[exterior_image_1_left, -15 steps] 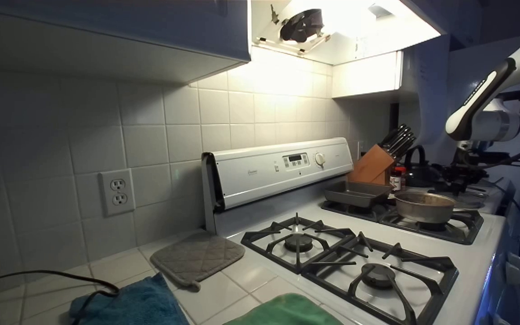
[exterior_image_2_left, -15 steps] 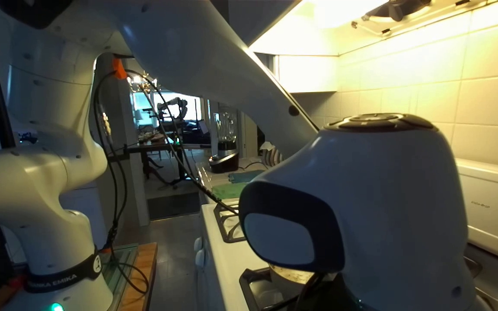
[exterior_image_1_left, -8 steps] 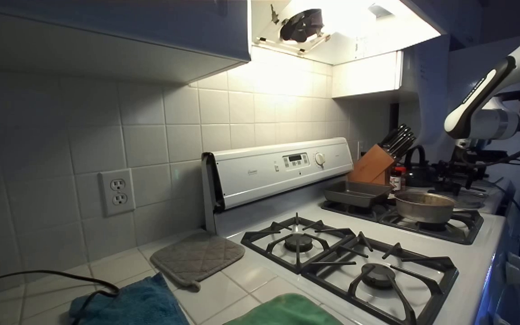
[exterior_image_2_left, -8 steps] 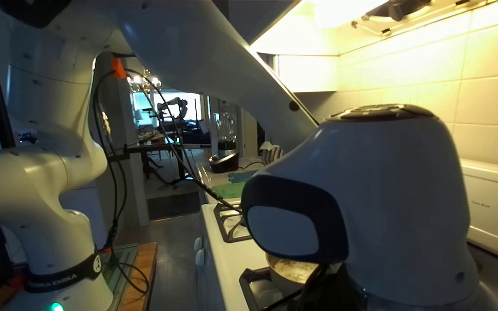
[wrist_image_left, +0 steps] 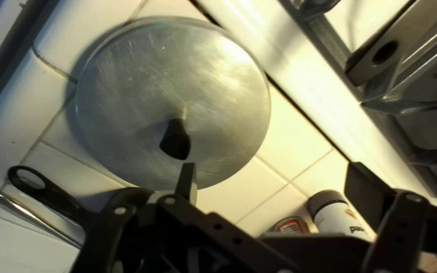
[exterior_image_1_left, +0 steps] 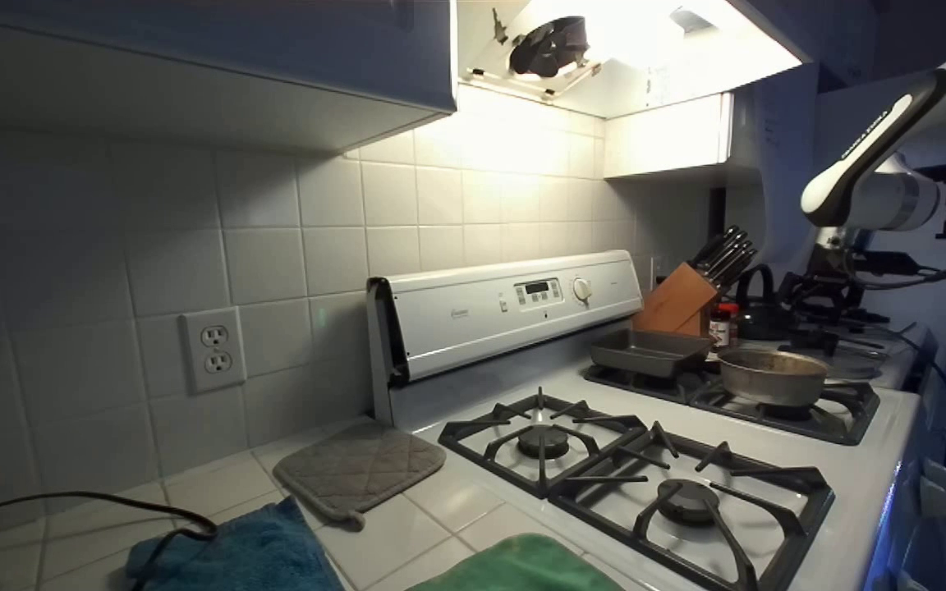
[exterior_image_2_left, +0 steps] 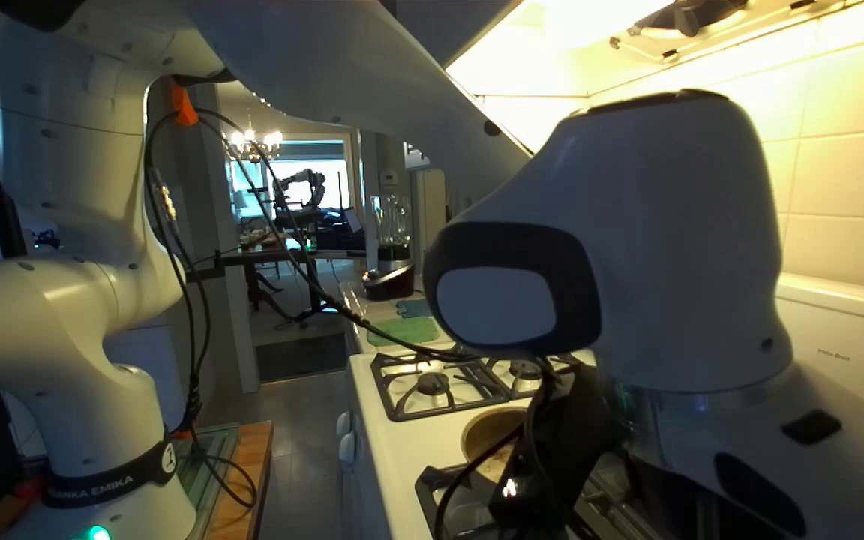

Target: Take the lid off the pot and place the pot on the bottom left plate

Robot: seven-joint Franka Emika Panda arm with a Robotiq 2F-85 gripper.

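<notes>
In the wrist view the lid (wrist_image_left: 173, 83), a scratched silver disc with a black knob (wrist_image_left: 175, 139), lies on the tiled counter beside the stove. My gripper (wrist_image_left: 269, 170) hovers above it with jaws spread wide and nothing between them. The tip of its left finger (wrist_image_left: 186, 180) overlaps the lid's lower edge, just below the knob. The pot (exterior_image_1_left: 773, 377) stands uncovered on the front right burner; the arm partly covers the pot (exterior_image_2_left: 481, 439) in an exterior view, and I see no handle there. The bottom left plate (exterior_image_1_left: 688, 501) carries nothing on its grate.
A grey baking pan (exterior_image_1_left: 649, 353) sits behind the pot, with a knife block (exterior_image_1_left: 674, 302) and kettle (exterior_image_1_left: 764, 316) beyond. In the wrist view, a spice jar (wrist_image_left: 336, 216) lies under the gripper, and a black utensil handle (wrist_image_left: 51, 193) is left of it.
The arm's hand has risen and swung slightly, most clearly in the last half second, uncovering more of the burners. Pot, baking pan and grates have stayed where they were.
</notes>
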